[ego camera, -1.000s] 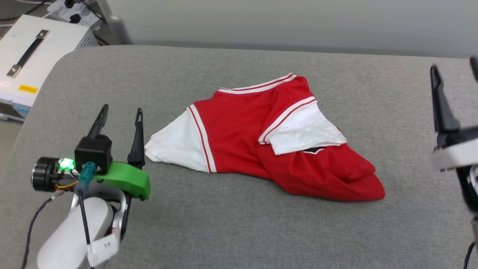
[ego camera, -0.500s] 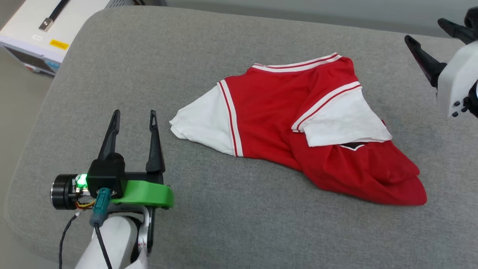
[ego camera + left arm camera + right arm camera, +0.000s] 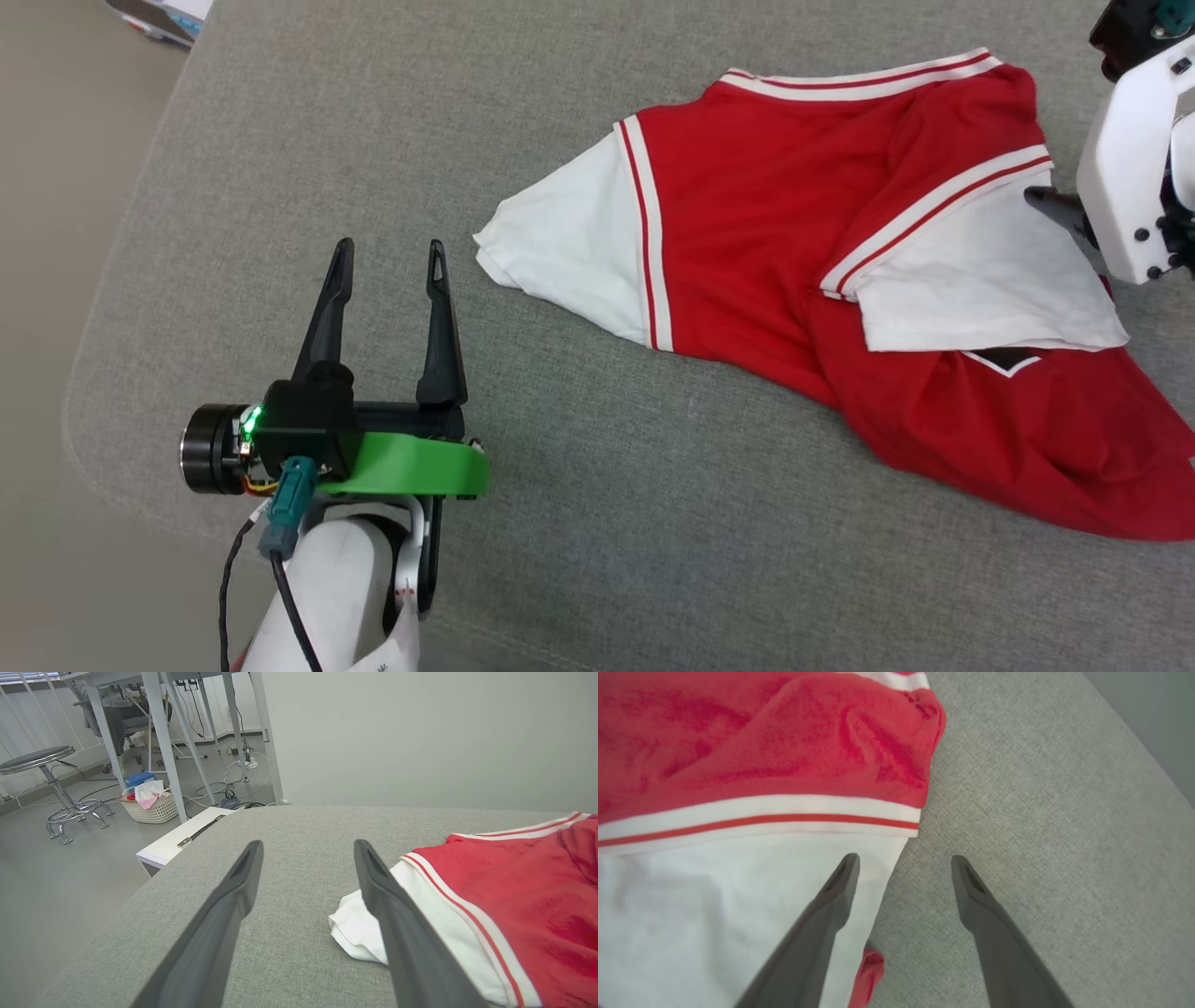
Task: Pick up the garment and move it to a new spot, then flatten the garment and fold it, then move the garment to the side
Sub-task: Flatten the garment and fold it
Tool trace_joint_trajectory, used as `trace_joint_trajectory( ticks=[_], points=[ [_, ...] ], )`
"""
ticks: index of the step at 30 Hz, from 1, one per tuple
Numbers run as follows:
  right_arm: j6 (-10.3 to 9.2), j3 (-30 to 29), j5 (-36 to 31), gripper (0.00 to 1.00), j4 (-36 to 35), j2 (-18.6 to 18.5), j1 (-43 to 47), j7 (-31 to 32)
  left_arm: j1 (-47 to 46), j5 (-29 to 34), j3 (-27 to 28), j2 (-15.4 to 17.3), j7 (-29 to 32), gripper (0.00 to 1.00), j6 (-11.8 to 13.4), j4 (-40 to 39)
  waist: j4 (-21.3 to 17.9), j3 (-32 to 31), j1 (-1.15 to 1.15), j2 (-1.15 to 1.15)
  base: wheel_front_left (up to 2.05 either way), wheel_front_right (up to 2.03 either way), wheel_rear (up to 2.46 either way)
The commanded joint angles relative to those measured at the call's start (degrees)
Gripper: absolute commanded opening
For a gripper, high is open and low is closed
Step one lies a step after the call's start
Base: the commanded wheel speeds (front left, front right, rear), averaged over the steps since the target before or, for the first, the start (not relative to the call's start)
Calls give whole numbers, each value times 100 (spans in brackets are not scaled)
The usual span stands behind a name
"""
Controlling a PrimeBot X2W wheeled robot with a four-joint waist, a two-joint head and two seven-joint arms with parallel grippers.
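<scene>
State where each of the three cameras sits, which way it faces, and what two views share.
Head: high on the robot, looking down at the red shirt on the grey pad; shows the open left pincer and white right wrist.
Left wrist: low behind its pincer, facing along the pad towards a wall and stool.
Right wrist: above the open right pincer, looking down at a white sleeve.
Shared: head and left wrist both show the other white sleeve.

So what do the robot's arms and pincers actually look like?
The left pincer has two long, dark, tapering fingers on a black block, with a bright green curved bracket, a small green light and a teal plug trailing a black cable. Its forearm is smooth and pale. The right pincer has matching dark fingers and a white casing with small dark holes.
</scene>
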Motion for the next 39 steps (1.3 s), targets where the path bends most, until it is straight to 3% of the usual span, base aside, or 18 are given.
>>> trace_joint_trajectory(
  ticks=[1,9,10,11,19,26,33,39],
  points=[
    [-3,108,10,100,54,-23,-56,47,-119,71,52,-62,-32,100,-58,2,289,349,0,0,0,0,0],
    [-3,782,110,100,254,-214,106,68,-218,220,259,-244,-32,100,-276,82,328,548,0,0,0,0,0],
    [-3,806,161,44,260,-208,113,18,-216,235,282,-252,-32,100,-288,91,309,543,0,0,0,0,0],
    [-3,834,204,0,242,-194,112,-77,-214,254,314,-260,-32,100,-302,102,282,529,0,0,0,0,0],
    [-3,896,396,0,80,-253,87,-1132,-130,403,490,-286,-32,100,-397,168,-21,129,0,0,0,0,0],
    [-3,710,641,0,-478,-640,600,-2069,174,521,599,-283,-33,100,-492,241,-327,-454,0,0,0,0,0],
    [-3,180,800,0,-1117,-1050,1519,-2585,546,595,716,-239,-33,100,-558,264,-682,-961,0,0,0,0,0],
    [-3,-607,825,0,-1543,-1330,2307,-2629,809,630,782,-199,-33,100,-585,258,-971,-1218,0,0,0,0,0]
  ],
)
